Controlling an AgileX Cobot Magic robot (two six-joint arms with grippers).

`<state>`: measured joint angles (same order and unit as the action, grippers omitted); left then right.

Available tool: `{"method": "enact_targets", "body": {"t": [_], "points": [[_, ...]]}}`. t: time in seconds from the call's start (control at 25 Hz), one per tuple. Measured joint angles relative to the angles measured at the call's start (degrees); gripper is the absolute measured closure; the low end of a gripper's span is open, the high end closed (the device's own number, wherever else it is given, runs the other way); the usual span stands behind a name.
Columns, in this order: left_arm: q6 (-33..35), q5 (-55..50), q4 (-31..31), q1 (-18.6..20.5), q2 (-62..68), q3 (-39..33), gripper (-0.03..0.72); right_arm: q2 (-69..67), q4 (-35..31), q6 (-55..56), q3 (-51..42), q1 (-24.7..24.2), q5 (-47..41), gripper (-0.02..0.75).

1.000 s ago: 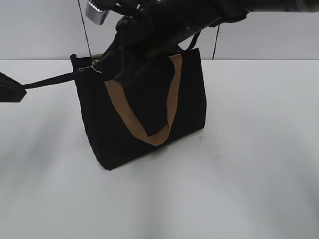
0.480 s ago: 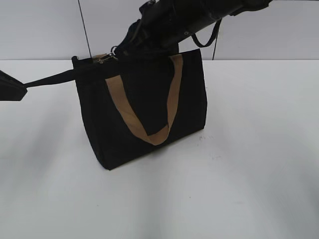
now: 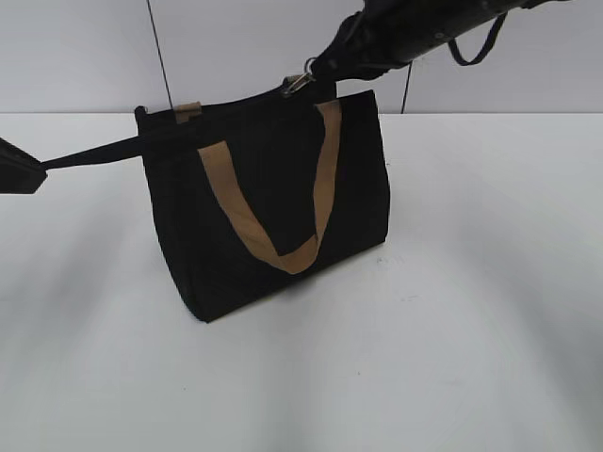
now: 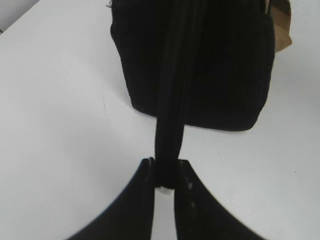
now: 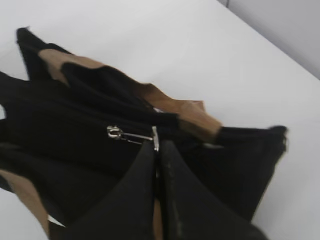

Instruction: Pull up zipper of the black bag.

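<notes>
The black bag [image 3: 273, 207] stands upright on the white table, a tan handle [image 3: 283, 254] hanging down its front. My left gripper [image 3: 24, 174] is at the far left, shut on a black strip [image 3: 94, 151] that runs taut from the bag's left top corner; the left wrist view shows the jaws [image 4: 165, 175] pinching this strip [image 4: 170, 130] in front of the bag [image 4: 220, 65]. My right gripper [image 3: 316, 75] is above the bag's top right, shut on the silvery zipper pull [image 3: 299, 82]. The right wrist view shows the jaws [image 5: 157, 146] clamped on the pull's ring [image 5: 131, 135].
The white table [image 3: 471, 330] spreads around the bag. A grey wall [image 3: 75, 56] stands behind the table's far edge. A second tan handle [image 5: 185, 107] lies at the bag's far side in the right wrist view.
My right gripper has moved right along the bag's top edge, carrying the silvery pull from the left corner to near the right end. The left gripper has stayed put on the strip.
</notes>
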<state>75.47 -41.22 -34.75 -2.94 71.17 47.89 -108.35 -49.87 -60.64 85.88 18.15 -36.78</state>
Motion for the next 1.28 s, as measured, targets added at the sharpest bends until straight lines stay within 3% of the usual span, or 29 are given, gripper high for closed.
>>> {"method": "enact_targets", "body": {"t": [0.24, 0.56, 0.64, 0.72, 0.8, 0.88, 1.0, 1.12, 1.2, 1.28], "points": [[0.0, 0.1, -0.2, 0.0, 0.0, 0.0, 0.617, 0.2, 0.2, 0.0, -0.1, -5.4, -0.7, 0.738], [0.0, 0.2, -1.2, 0.0, 0.1, 0.1, 0.618, 0.2, -0.5, 0.0, -0.1, -6.3, -2.2, 0.734], [0.0, 0.2, -1.6, 0.0, 0.1, 0.1, 0.615, 0.4, -0.4, -0.6, -0.1, -6.4, -2.2, 0.659], [0.0, 0.1, -2.7, 0.3, 0.1, 0.1, 0.548, 0.9, -0.1, -0.7, 0.0, -7.1, -1.8, 0.504], [0.0, 0.1, -5.2, 0.3, 0.1, 0.1, 0.403, 1.7, 0.1, -0.7, 0.0, -7.5, -2.0, 0.336], [-0.9, 0.5, -8.7, 0.3, 0.1, 0.1, 0.233, 2.8, 0.3, -0.7, 0.0, -7.5, -3.2, 0.264], [-2.7, 1.5, -12.0, 0.3, 0.1, 0.1, 0.118, 4.9, 1.4, -0.4, 0.0, -7.5, -5.5, 0.244], [-7.6, 2.1, -12.2, 0.3, 0.1, 0.1, 0.111, 7.4, 7.2, 0.9, 0.0, -7.6, -7.8, 0.244], [-13.4, 3.5, -10.0, 0.3, 0.1, 0.1, 0.111, 8.9, 13.6, 4.1, 0.0, -7.6, -9.9, 0.246], [-21.2, 4.3, -3.7, 0.3, 0.1, 0.4, 0.111, 10.3, 21.3, 9.4, 0.0, -7.7, -12.5, 0.246]]}}
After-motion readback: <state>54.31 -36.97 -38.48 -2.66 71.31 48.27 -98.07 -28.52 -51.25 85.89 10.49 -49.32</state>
